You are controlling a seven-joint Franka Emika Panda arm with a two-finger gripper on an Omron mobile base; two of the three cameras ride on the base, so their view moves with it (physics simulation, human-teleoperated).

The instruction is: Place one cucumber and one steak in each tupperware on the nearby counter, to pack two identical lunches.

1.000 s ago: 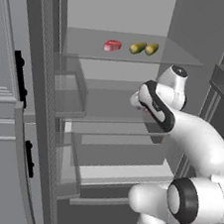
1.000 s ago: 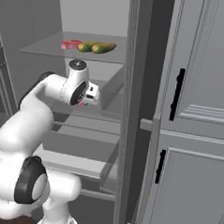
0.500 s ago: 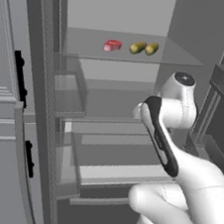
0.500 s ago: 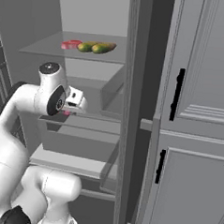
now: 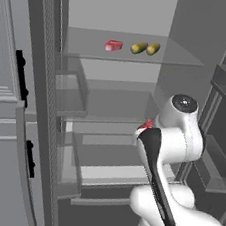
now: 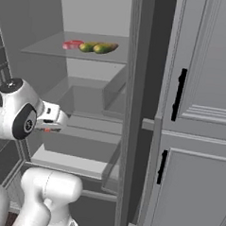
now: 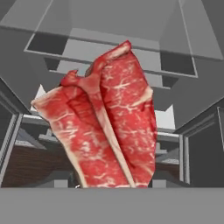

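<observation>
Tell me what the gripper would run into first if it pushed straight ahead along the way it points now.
Probably the fridge's lower drawer. The gripper is shut on the dark red steak, and in the hand view that clear drawer lies straight behind the meat. How far off it is cannot be judged.

Two base views flanking the arm, facing the fridge shelves (image 5: 128,51); hand view close on steak (image 7: 109,127)
</observation>
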